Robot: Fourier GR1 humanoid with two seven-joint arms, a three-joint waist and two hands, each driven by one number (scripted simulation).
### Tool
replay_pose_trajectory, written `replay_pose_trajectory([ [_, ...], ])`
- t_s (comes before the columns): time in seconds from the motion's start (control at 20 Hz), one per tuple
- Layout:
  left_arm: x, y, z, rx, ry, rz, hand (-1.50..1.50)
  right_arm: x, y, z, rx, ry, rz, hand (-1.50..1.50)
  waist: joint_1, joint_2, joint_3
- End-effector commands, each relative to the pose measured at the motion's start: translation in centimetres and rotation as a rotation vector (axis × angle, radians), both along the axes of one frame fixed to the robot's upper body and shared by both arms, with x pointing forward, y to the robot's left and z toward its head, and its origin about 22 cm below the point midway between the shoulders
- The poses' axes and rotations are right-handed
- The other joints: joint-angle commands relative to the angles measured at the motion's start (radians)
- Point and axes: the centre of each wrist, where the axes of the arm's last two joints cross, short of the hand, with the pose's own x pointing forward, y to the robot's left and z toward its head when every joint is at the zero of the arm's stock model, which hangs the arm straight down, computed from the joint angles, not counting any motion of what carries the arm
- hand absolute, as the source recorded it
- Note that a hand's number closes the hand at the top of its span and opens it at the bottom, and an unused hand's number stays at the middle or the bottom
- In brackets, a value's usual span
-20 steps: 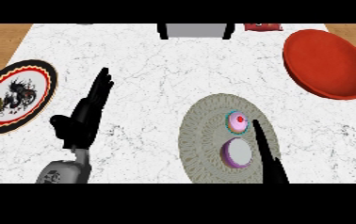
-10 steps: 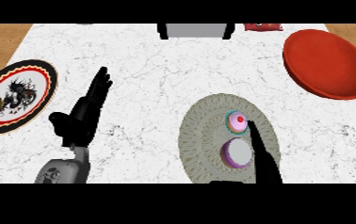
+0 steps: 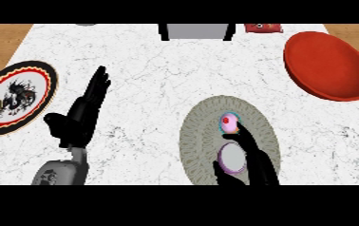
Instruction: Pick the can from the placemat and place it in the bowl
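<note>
The can (image 3: pixel 231 155) lies on the round grey-green placemat (image 3: pixel 200 135). It shows as a white, lilac-rimmed oval, with a separate pink, teal-edged cupcake (image 3: pixel 227 121) beyond it. My right hand (image 3: pixel 254 161) comes in from the lower edge. Its bent fingers curl round the can's right side up to the cupcake, and its thumb (image 3: pixel 222 172) is at the can's near left. That hand is curled round the can. The red bowl (image 3: pixel 324 64) sits at the far right, well apart from the hand. My left hand (image 3: pixel 79 115) rests open at the left, fingers up.
A patterned plate with a black and red rim (image 3: pixel 21 97) lies at the left edge. A grey box-like object (image 3: pixel 196 31) and a small red item (image 3: pixel 263 27) stand along the counter's back edge. Wood shows beyond the counter's far corners.
My right hand has moved up and left, so its fingers now lie against the can and reach the cupcake beyond it. The left hand has barely shifted.
</note>
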Motion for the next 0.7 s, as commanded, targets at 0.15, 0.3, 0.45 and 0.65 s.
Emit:
replay_pose_trajectory([
  [0.15,1.3,-1.6,0.8,-0.009,0.01,-0.01,0.0,-1.6,1.2,-1.0,0.06,0.033,0.055,1.5,-0.002,0.011,0.008],
  [0.3,0.3,-0.3,0.0,0.004,0.018,0.0,0.0,-1.4,-3.7,0.7,0.059,0.034,0.495,1.5,0.01,0.013,0.011],
  [0.45,0.2,-1.2,0.2,0.002,0.004,-0.029,0.0,-2.0,-5.4,1.1,0.03,0.063,0.779,1.5,0.04,0.012,0.016],
  [0.65,0.1,-0.9,0.1,-0.002,0.006,-0.009,0.0,-1.1,-9.3,3.7,0.162,-0.058,0.976,1.5,0.011,0.01,0.017],
])
